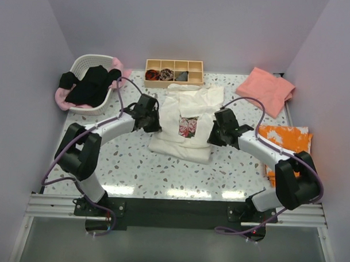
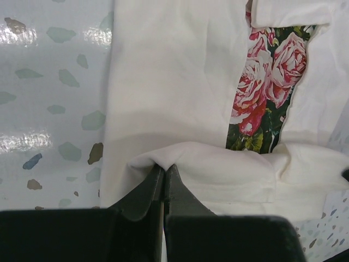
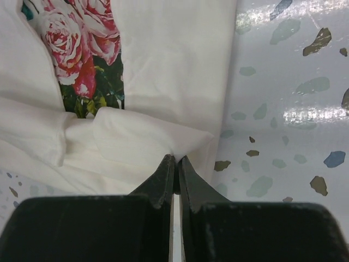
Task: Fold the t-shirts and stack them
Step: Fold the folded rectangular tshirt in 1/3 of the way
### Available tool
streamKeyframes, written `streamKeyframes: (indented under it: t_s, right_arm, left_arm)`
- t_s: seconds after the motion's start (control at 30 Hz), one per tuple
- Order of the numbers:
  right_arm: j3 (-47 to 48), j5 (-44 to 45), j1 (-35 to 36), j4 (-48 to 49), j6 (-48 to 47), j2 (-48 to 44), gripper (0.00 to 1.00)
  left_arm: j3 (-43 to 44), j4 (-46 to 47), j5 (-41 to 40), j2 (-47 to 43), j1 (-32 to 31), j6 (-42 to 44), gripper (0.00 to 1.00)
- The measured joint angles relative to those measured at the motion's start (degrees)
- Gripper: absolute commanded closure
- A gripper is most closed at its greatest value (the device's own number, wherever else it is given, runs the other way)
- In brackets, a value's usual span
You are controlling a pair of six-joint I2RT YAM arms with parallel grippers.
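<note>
A cream-white t-shirt (image 1: 187, 117) with a rose print (image 1: 188, 126) lies partly folded in the middle of the table. My left gripper (image 1: 154, 123) is shut on a pinched fold of its left edge (image 2: 163, 158). On the opposite edge my right gripper (image 1: 213, 131) is shut on a fold of the same shirt (image 3: 180, 144). The rose print (image 2: 267, 87) shows between folded flaps. A salmon-pink t-shirt (image 1: 266, 89) lies at the back right. A black t-shirt (image 1: 91, 84) and a light pink one (image 1: 62, 99) sit in a white basket (image 1: 92, 109).
A wooden divider box (image 1: 173, 73) with small rolled cloth bundles stands at the back centre. An orange-and-white patterned cloth (image 1: 285, 143) lies at the right edge beside my right arm. The speckled table (image 1: 128, 164) is walled on three sides.
</note>
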Motion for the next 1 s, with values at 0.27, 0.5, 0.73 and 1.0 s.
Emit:
streamKeyframes:
  t_s: [0.27, 0.5, 0.73, 1.0]
  right_arm:
    - [1.16, 0.50, -1.14, 2.12, -0.92, 4.55, 1.00]
    - [1.73, 1.49, -1.81, 3.89, -2.16, 6.21, 0.44]
    - [3.37, 2.64, -1.99, 4.76, -5.25, 5.07, 0.26]
    - [6.23, -4.20, -1.99, 4.39, -7.13, 1.84, 0.29]
  left_arm:
    - [1.53, 0.94, 0.87, 3.89, 1.36, 0.04, 1.00]
    - [2.71, 2.01, 1.33, 5.09, 2.08, 1.16, 0.68]
    - [3.10, 2.91, -2.75, 3.10, 2.47, 2.84, 0.55]
    - [0.96, 3.85, 0.13, -6.21, 2.47, 4.79, 0.58]
